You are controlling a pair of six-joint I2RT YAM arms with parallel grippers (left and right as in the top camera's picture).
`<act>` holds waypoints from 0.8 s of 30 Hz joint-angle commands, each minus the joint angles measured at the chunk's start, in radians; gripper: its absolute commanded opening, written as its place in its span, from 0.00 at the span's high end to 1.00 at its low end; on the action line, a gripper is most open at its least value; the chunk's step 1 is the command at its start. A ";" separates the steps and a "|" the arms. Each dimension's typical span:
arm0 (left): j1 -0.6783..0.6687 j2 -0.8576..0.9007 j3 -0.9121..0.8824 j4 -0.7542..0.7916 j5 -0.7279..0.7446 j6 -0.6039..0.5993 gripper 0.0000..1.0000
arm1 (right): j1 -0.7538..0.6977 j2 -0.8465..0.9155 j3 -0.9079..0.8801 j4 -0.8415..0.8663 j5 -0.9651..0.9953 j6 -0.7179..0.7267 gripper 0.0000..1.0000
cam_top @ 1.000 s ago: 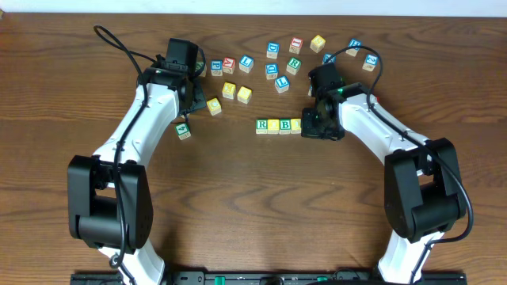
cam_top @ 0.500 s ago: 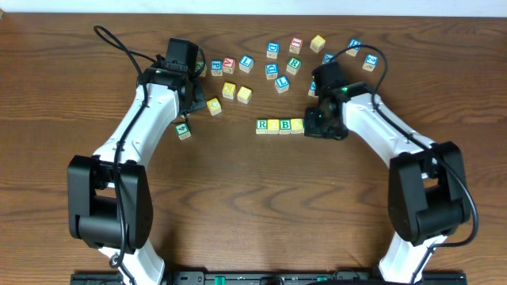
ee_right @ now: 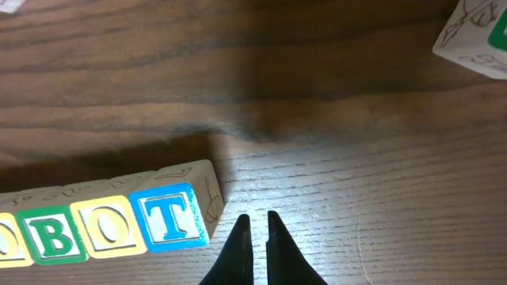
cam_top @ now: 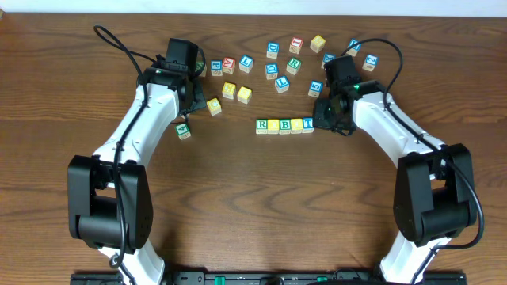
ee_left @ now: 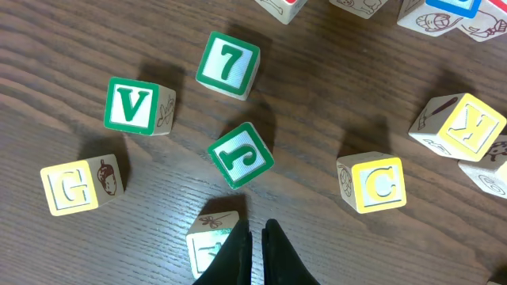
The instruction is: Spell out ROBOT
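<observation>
**At mid-table, ROBOT read complete**

On the table (cam_top: pixel 238 206), near its middle, we found five cubes in one row, touching side by side. From left to right they were the R cube (cam_top: pixel 262 125), the first O cube (cam_top: pixel 273 125), the B cube (cam_top: pixel 285 125), the second O cube (cam_top: pixel 296 124) and the T cube (cam_top: pixel 307 123).

The right gripper (ee_right: pixel 255 218) hung low just right of the T cube. Its jaws were nearly together and held nothing, and a sliver of bare wood showed between them and the cube. At the far left, the left gripper (ee_left: pixel 255 228) was likewise closed and empty, above spare cubes such as the J cube (ee_left: pixel 240 155).

We judged the last letter to be set and the spelling done, so the step in hand was getting clear of the row. The next move called for a clean lift, up and to the right, because any sideways brush would have knocked the T cube askew. The left arm had nothing left to fetch.
</observation>
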 commanded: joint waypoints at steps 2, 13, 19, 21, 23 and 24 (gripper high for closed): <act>0.004 0.000 -0.003 -0.002 -0.013 0.006 0.92 | 0.003 -0.022 -0.025 0.013 0.005 0.012 0.98; 0.004 0.000 -0.003 0.001 -0.013 0.006 0.93 | 0.003 -0.022 -0.129 0.127 -0.029 0.132 0.99; 0.004 0.000 -0.003 0.002 -0.013 0.006 0.92 | 0.003 -0.022 -0.138 0.150 -0.033 0.139 0.99; 0.004 0.000 -0.003 0.002 -0.013 0.006 0.93 | 0.003 -0.022 -0.138 0.155 -0.034 0.139 0.99; 0.004 0.000 -0.003 0.002 -0.013 0.006 0.92 | 0.004 -0.022 -0.138 0.160 -0.034 0.138 0.99; 0.004 0.000 -0.003 0.002 -0.013 0.006 0.92 | 0.005 -0.022 -0.138 0.163 -0.034 0.138 0.99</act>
